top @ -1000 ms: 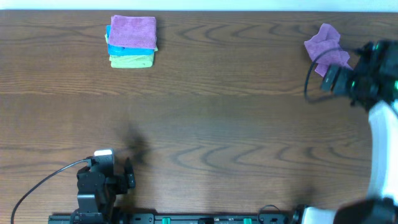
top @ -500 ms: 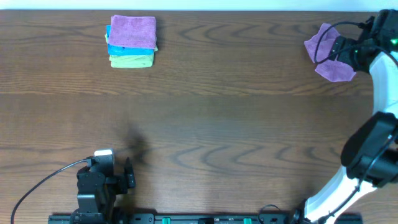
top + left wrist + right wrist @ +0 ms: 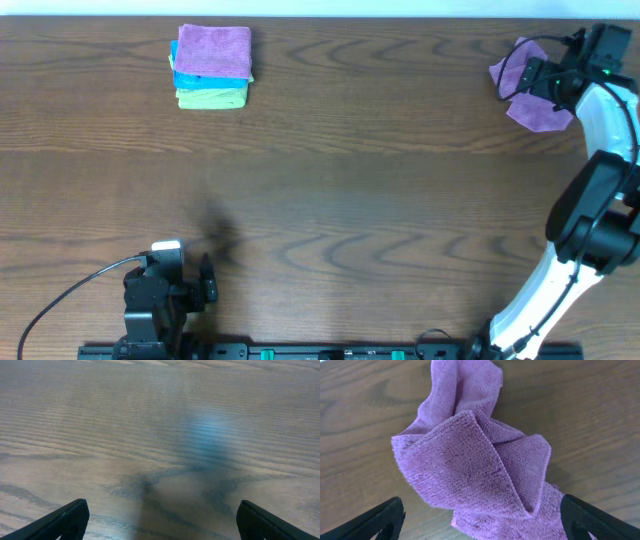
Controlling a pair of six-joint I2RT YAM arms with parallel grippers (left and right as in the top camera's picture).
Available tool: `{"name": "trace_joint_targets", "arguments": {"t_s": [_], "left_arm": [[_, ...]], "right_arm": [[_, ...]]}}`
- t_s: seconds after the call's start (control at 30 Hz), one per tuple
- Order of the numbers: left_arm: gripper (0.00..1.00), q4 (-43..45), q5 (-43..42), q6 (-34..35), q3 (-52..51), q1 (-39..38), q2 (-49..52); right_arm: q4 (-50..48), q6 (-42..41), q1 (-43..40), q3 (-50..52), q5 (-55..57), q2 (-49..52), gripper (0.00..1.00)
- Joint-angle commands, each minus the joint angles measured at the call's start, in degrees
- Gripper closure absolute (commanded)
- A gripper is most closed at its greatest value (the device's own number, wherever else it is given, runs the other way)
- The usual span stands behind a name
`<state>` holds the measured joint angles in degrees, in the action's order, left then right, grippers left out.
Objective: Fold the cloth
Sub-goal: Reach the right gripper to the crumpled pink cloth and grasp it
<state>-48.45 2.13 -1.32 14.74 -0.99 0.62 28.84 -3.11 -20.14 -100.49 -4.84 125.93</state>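
The cloth (image 3: pixel 518 63) is a crumpled lavender towel lying in loose folds at the table's far right. In the right wrist view the cloth (image 3: pixel 470 465) fills the middle, its folds bunched into a ridge. My right gripper (image 3: pixel 543 82) hovers directly over it, open, and its dark fingertips (image 3: pixel 380 520) straddle the near part of the cloth without pinching it. My left gripper (image 3: pixel 207 281) rests at the near left edge of the table, far from the cloth. It is open over bare wood, and its fingertips (image 3: pixel 65 520) stand wide apart.
A stack of folded cloths (image 3: pixel 212 68) sits at the far left: a purple one on top, then bright blue, then yellow-green. The wooden table (image 3: pixel 350 180) spreads between the arms. A cable (image 3: pixel 70 290) trails from the left arm.
The right arm has swung towards the far edge, so its open gripper now sits over the crumpled cloth. The cloth and the left arm have not moved.
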Motion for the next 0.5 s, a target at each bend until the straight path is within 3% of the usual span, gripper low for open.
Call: {"name": "trace_joint_targets", "arguments": {"t_s": [0.0, 0.3, 0.47], "left_arm": [[0.05, -3.6, 1.3, -0.4, -0.5, -0.3, -0.4], [0.05, -3.6, 1.3, -0.4, -0.5, -0.3, -0.4], [0.04, -3.6, 1.3, -0.4, -0.5, -0.3, -0.4]], "right_arm": [[-1.4, 0.8, -0.5, -1.1, -1.1, 1.7, 0.05], [-4.6, 0.5, -0.5, -1.1, -1.7, 6.2, 0.20], [-4.6, 0.4, -0.5, -1.1, -2.3, 7.0, 0.46]]}}
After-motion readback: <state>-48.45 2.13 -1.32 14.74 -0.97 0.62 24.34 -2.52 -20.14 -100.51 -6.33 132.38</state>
